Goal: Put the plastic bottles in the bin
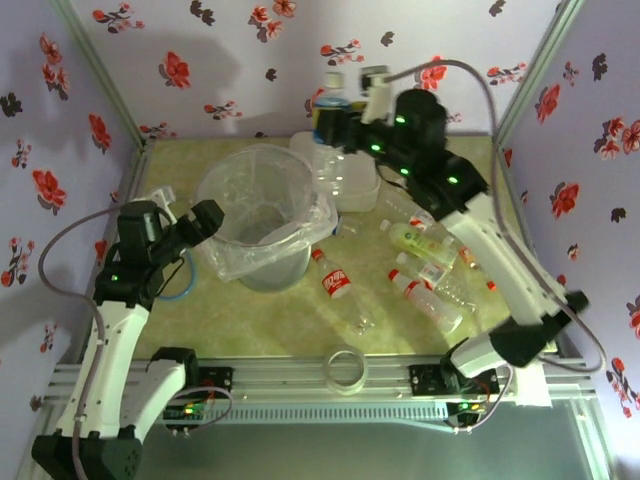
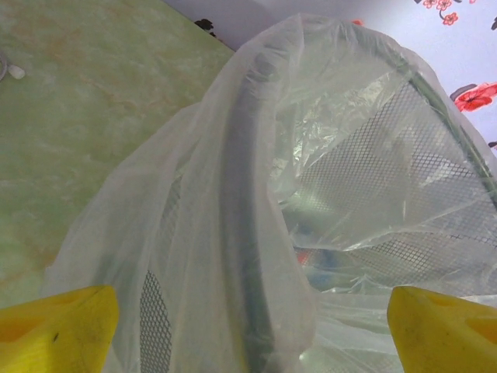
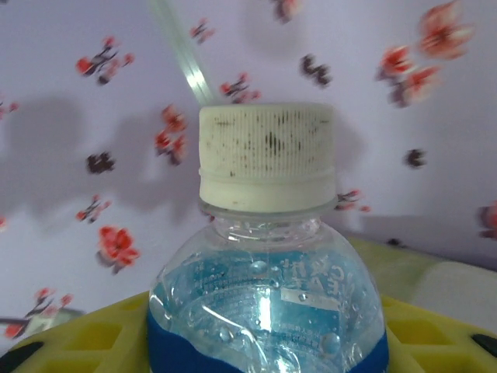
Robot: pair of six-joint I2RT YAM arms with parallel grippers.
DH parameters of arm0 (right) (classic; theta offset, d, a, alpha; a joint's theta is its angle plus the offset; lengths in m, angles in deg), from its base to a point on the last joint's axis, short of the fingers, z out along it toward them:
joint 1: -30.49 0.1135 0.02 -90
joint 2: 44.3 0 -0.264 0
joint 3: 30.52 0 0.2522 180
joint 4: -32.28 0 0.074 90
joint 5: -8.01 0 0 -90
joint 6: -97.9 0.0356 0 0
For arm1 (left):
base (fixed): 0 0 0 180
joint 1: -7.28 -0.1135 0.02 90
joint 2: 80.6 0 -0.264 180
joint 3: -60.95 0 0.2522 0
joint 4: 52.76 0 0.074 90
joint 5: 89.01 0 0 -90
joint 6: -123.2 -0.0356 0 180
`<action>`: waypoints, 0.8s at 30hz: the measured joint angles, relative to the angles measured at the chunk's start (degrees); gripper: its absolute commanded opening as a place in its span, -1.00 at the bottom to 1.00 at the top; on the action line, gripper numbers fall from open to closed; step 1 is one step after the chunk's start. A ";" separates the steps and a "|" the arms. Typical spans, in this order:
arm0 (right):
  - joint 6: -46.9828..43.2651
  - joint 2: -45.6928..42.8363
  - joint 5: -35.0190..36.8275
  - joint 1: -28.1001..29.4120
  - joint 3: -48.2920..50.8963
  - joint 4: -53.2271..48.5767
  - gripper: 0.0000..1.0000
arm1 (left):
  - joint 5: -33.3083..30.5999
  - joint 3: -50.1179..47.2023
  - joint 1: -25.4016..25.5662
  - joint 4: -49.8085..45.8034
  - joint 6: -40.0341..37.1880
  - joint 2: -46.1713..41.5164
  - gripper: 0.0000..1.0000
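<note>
Your right gripper [image 1: 328, 115] is clamped on a bottle [image 3: 264, 287] with a white cap and blue label, holding it below the shoulder with the cap pointing away from the wrist. It is held high above the table, near the bin's right side. From there the bin [image 1: 235, 160] lies to the left, so the carry goes that way. The long axis looks roughly upright, though the overhead view is too cluttered to be sure. Your left gripper [image 1: 208, 218] has its fingers apart at the bin's left side, with the bagged rim between them. The other bottles [image 1: 425, 290] lie on their sides to the right of the bin, nearer your right arm.
</note>
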 measured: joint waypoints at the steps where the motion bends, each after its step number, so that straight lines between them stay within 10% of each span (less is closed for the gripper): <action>1: -0.02 2.40 -0.42 1.44 -1.86 -0.42 -0.15 | -0.35 0.00 0.44 0.11 0.00 0.39 0.79; 14: -5.95 20.37 3.72 10.71 -8.83 -14.38 -0.06 | -3.69 -1.22 2.80 1.79 0.00 1.25 0.72; 24: -8.11 24.13 8.70 10.93 -9.29 -20.35 0.56 | -4.81 -1.73 2.93 2.08 0.00 1.25 0.72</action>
